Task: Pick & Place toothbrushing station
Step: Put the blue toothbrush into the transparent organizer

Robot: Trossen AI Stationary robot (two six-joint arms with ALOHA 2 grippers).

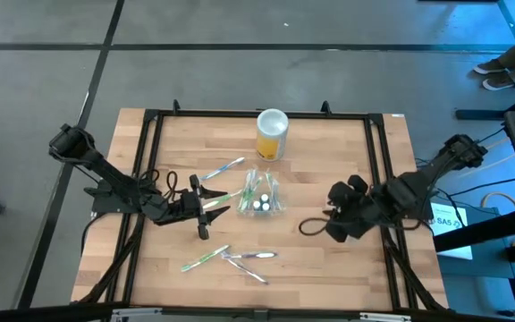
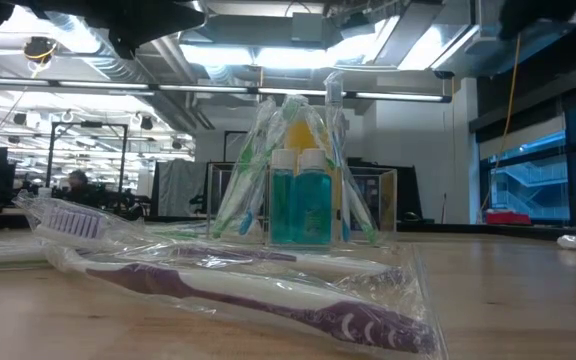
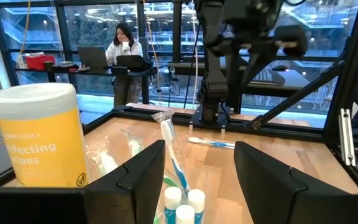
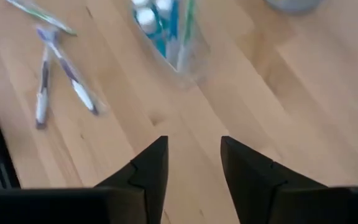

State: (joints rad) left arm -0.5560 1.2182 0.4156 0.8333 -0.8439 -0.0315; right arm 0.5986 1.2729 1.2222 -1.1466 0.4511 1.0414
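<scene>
The toothbrushing station [image 1: 259, 195] is a small clear container that stands on its base at the middle of the wooden table. It holds three blue bottles with white caps [image 2: 300, 196] and several wrapped toothbrushes. My left gripper [image 1: 225, 202] is open, just left of the station and pointing at it. In the left wrist view the bottle caps [image 3: 182, 200] show between its open fingers [image 3: 197, 168]. I see no touch. My right gripper [image 1: 331, 222] is open to the right of the station, over bare wood [image 4: 194, 162]; the station [image 4: 166, 28] lies farther ahead.
A yellow wipes canister with a white lid [image 1: 273, 134] stands behind the station. Wrapped toothbrushes lie loose: a green one [image 1: 222, 168] at far left, a green one [image 1: 206, 258] and purple ones [image 1: 249, 259] near the front edge. A black frame [image 1: 150, 114] rims the table.
</scene>
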